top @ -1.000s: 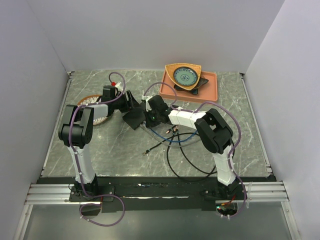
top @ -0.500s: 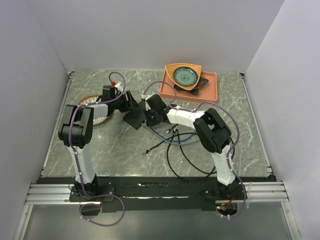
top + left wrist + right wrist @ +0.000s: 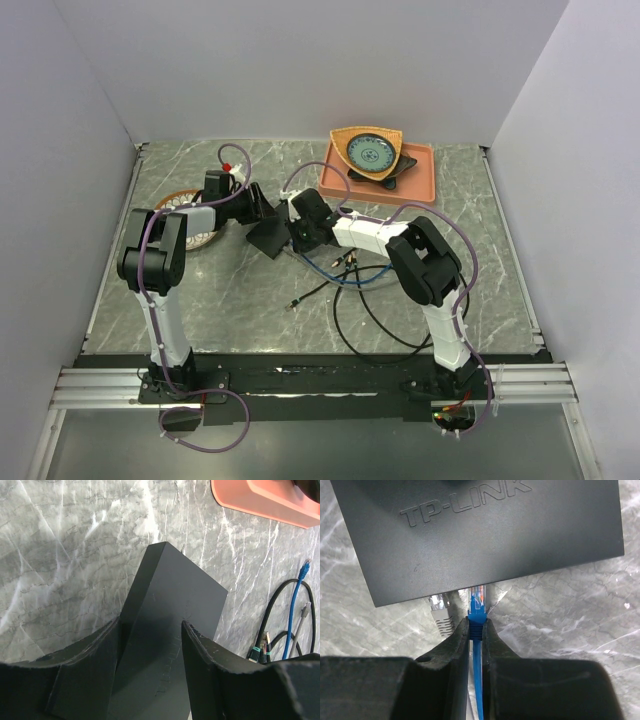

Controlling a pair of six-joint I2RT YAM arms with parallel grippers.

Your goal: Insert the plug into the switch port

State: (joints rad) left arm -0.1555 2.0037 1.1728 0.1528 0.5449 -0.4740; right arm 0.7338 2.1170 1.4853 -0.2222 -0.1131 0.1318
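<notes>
The switch is a flat matte-black box (image 3: 485, 530) marked TP-LINK, tilted up off the table (image 3: 268, 236). My left gripper (image 3: 150, 635) is part open around it, a finger on each face. My right gripper (image 3: 475, 630) is shut on the blue plug (image 3: 477, 602) of a blue cable. The plug's clear tip sits at the box's near edge, pointing under it. The port itself is hidden. A grey plug (image 3: 440, 611) lies just left of the blue one, its tip also at the box edge.
An orange tray (image 3: 385, 180) with a patterned plate stands at the back right. A woven dish (image 3: 190, 215) lies at the left. Loose black, blue and grey cables (image 3: 350, 290) lie on the marble table right of the box.
My right gripper has stayed nearly still at the box with the blue plug. The left gripper and the box have stayed nearly still.
</notes>
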